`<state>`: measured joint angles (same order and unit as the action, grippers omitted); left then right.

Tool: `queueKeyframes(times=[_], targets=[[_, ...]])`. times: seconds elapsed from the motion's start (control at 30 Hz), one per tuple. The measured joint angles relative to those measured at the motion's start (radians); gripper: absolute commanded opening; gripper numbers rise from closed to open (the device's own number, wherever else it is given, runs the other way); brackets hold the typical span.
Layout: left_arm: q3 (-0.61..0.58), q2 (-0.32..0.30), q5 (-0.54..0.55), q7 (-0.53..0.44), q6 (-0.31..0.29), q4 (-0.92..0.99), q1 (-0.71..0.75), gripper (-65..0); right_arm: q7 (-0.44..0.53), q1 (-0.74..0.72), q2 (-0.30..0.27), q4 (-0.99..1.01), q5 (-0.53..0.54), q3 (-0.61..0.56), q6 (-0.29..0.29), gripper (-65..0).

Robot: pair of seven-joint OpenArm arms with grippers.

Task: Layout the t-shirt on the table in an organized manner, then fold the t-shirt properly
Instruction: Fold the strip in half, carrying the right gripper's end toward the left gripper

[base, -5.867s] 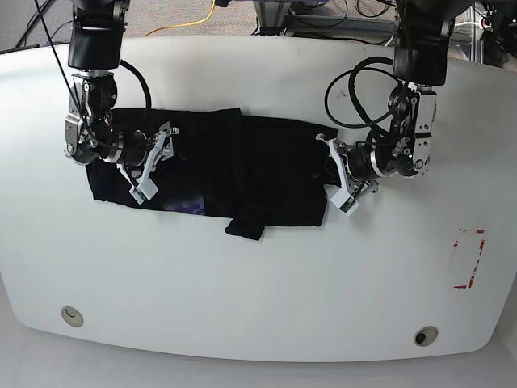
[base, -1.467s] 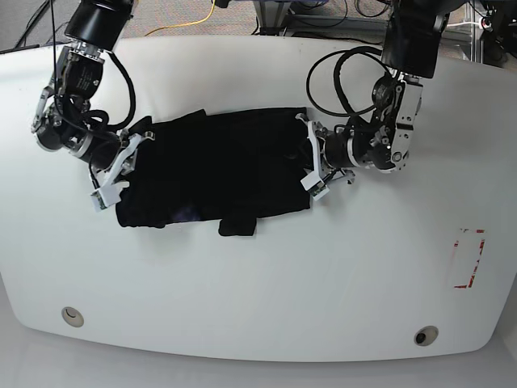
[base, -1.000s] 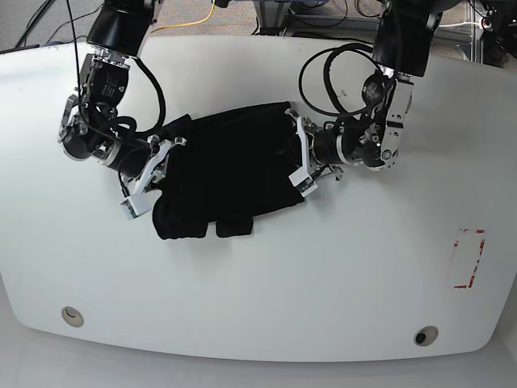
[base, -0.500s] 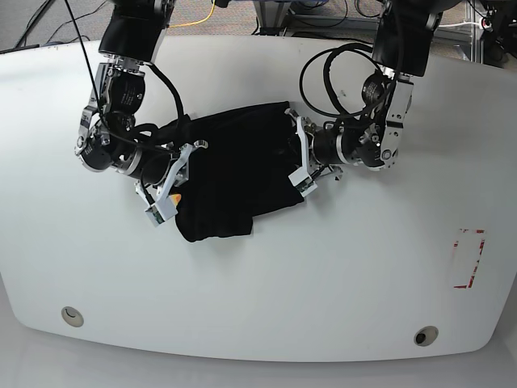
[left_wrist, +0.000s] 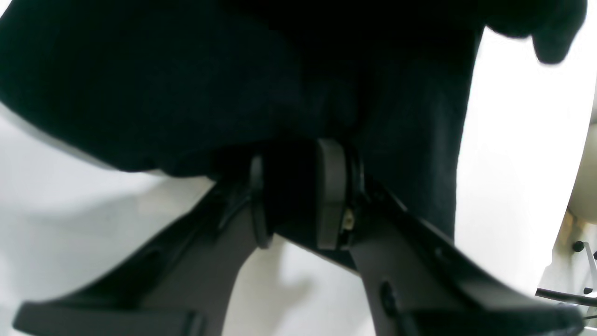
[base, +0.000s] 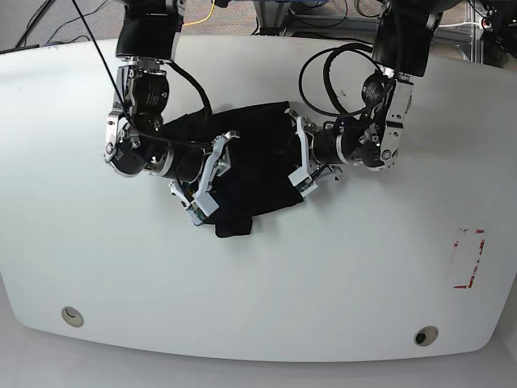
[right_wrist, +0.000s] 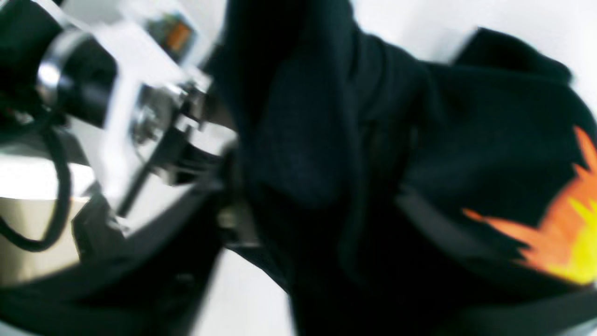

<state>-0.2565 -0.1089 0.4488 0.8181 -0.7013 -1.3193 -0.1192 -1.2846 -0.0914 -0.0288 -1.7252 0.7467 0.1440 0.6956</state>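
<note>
Base view, L to R.

Right gripper (base: pixel 212 174), on view's left: white fingers (base: pixel 220 149) spread apart over the left part of the t-shirt (base: pixel 254 162). Black cloth lies between and under them, bunched. Wrist view is blurred; cloth fills the gap ahead of the fingers, orange-yellow print (right_wrist: pixel 559 224) off to the right side. Cannot tell if any fold is actually pinched; jaws look parted, not clamped.

T-shirt: crumpled dark heap mid-table (base: pixel 258 275), squeezed between the two grippers, a small flap sticking out at the near edge, just below the right gripper's fingertips. No containers anywhere; shirt sits straight on the white top.

Left gripper (base: pixel 300 158), on view's right: fingers at shirt's right edge, narrow. Wrist view shows the two grey pads (left_wrist: pixel 331 191) close together w/ a fold of black cloth (left_wrist: pixel 298 93) pinched between them; rest of shirt spreads out beyond the fingertips, white table either side.

Further R, well away from both grippers: red-outlined rectangle (base: pixel 468 259). Two round metal fittings near front edge, left one (base: pixel 72 315), right one (base: pixel 425 335).
</note>
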Motion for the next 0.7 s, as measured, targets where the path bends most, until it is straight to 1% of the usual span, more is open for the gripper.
queueKeyframes(times=[0.07, 0.1, 0.13, 0.2, 0.27, 0.4, 0.5, 0.57, 0.7], targets=[[0.0, 0.0, 0.0, 0.001, 0.0, 0.0, 0.0, -52.5, 0.001, 0.0, 0.006, 0.0, 0.0, -0.012, 0.0, -18.4], [0.0, 0.0, 0.0, 0.001, 0.0, 0.0, 0.0, -52.5, 0.001, 0.0, 0.007, 0.0, -0.001, -0.018, 0.0, -17.1], [0.0, 0.0, 0.0, 0.0, 0.0, 0.0, 0.0, -52.5, 0.002, -0.001, 0.008, 0.0, 0.0, -0.024, 0.0, -13.6], [0.0, 0.0, 0.0, 0.0, 0.0, 0.0, 0.0, -52.5, 0.0, -0.008, 0.019, 0.0, -0.01, -0.034, 0.0, -10.6], [0.0, 0.0, 0.0, 0.001, -0.003, 0.0, 0.0, -52.5, 0.002, -0.021, 0.04, 0.001, -0.013, -0.04, 0.0, -9.5], [0.0, 0.0, 0.0, 0.0, -0.003, 0.001, 0.0, -52.5, 0.029, -0.048, 0.083, 0.009, -0.01, -0.065, 0.0, -9.5], [0.0, 0.0, 0.001, 0.0, -0.003, 0.001, 0.001, -52.5, 0.027, -0.078, 0.107, 0.024, -0.028, -0.074, 0.001, -9.5], [0.0, 0.0, 0.0, 0.001, -0.003, -0.003, 0.001, -52.5, 0.027, -0.101, 0.112, 0.032, -0.048, -0.076, 0.0, -9.5], [0.001, 0.0, -0.011, 0.019, -0.003, -0.034, 0.008, -52.2, 0.028, -0.122, 0.093, 0.028, -0.067, -0.072, 0.0, -9.5]])
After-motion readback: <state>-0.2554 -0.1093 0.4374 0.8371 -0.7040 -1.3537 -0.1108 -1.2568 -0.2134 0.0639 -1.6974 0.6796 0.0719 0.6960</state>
